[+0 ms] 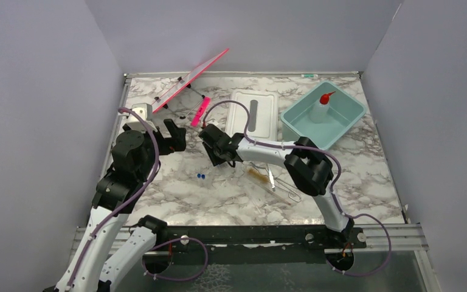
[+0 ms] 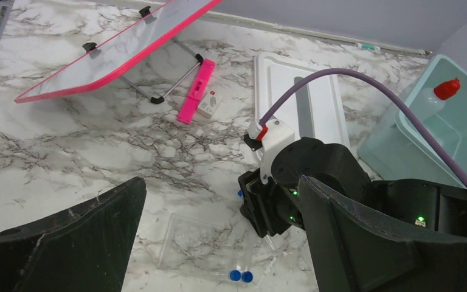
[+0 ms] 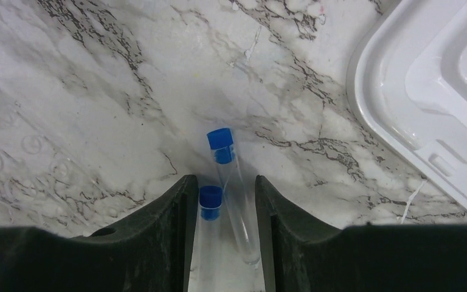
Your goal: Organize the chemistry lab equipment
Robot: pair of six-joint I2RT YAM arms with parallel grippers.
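My right gripper (image 3: 222, 182) is low over the marble table (image 1: 176, 194), closing around two clear blue-capped tubes (image 3: 210, 201) lying side by side between its fingers; it also shows in the top view (image 1: 214, 146). Two more blue-capped tubes (image 2: 241, 276) stand nearby, their caps visible in the top view (image 1: 200, 176). My left gripper (image 2: 222, 182) is open and empty, left of the right one (image 1: 173, 135). The white squeeze bottle with red nozzle (image 1: 323, 106) stands in the teal tub (image 1: 349, 121). The brush (image 1: 258, 176), tweezers (image 1: 272, 178) and wire clamp (image 1: 292, 193) lie under the right arm. A green-tipped stick (image 1: 307, 75) lies at the back wall.
A white rectangular lid (image 1: 266, 112) lies beside the tub. A pink-framed board on a wire stand (image 1: 188, 79) and a pink bar (image 1: 199, 112) sit at the back left. A clear plastic rack holds the other two tubes. Grey walls enclose the table.
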